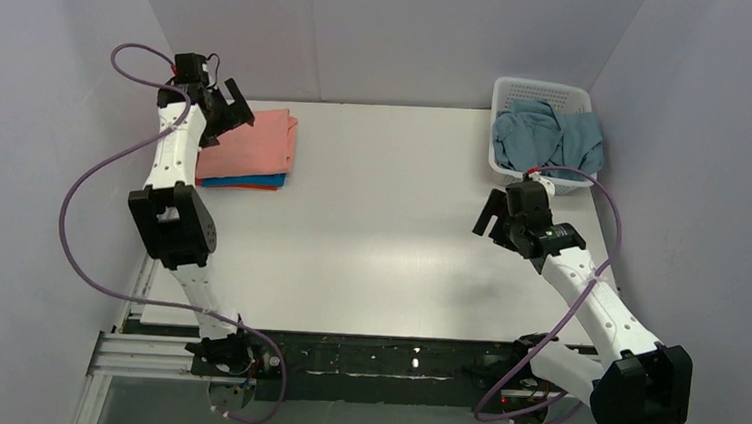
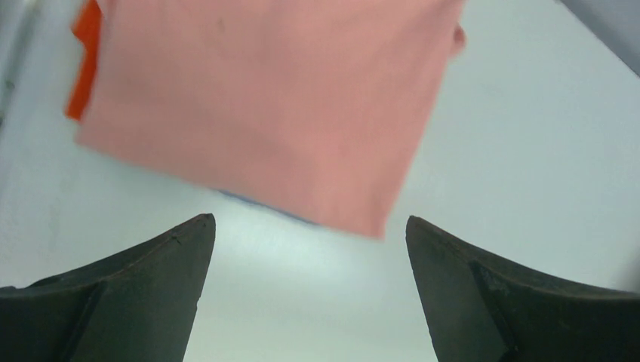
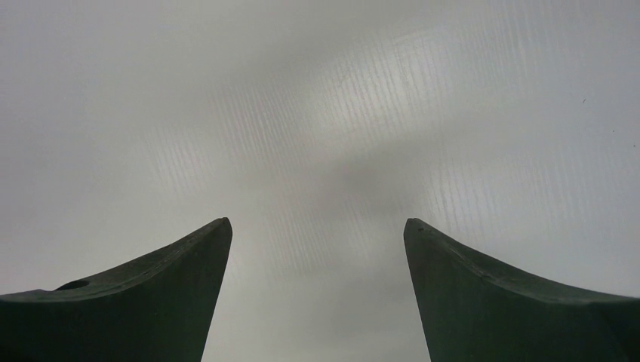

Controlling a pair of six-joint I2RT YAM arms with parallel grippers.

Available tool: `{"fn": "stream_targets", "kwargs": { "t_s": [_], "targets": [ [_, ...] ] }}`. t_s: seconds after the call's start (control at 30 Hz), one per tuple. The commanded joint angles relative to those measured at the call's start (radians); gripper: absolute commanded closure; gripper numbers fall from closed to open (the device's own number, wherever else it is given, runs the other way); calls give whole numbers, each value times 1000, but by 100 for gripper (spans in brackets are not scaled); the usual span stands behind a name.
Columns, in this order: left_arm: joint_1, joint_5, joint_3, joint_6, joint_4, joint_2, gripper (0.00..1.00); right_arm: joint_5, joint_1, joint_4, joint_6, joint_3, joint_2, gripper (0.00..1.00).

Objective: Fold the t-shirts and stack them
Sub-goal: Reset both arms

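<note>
In the upper left of the overhead view, a folded stack of soft cotton t-shirts lay on the white tabletop (image 1: pixel 381 232). A salmon-pink short-sleeved tee (image 1: pixel 254 145) (image 2: pixel 264 98) was on top, with a bright blue tee (image 1: pixel 257 180) under it and an orange tee (image 1: pixel 242 186) (image 2: pixel 87 60) at the bottom, only their edges showing. My left gripper (image 1: pixel 226 117) (image 2: pixel 309 222) hovered over the stack's left edge, its two black fingers spread wide and holding nothing. In my left wrist view the pink tee filled the upper half of the frame, apart from both fingertips.

In the upper right, a dusty grey-blue tee (image 1: pixel 546 133) sat crumpled inside a white perforated plastic basket (image 1: pixel 544 87). My right gripper (image 1: pixel 488 216) (image 3: pixel 317 222) hung just below the basket in the frame, over bare table, fingers wide apart and empty.
</note>
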Motion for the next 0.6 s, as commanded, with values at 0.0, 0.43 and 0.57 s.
{"fn": "stream_targets", "kwargs": {
  "t_s": [0.0, 0.43, 0.57],
  "targets": [
    [-60, 158, -372, -165, 71, -404, 2, -6, -5, 47, 17, -30, -49, 7],
    [-515, -104, -1370, -178, 158, -1071, 2, -144, -7, 89, -102, -133, -210, 6],
    [-550, -165, -1474, -188, 126, -1212, 2, -150, -7, 104, -151, -158, -273, 7]
  ]
}}
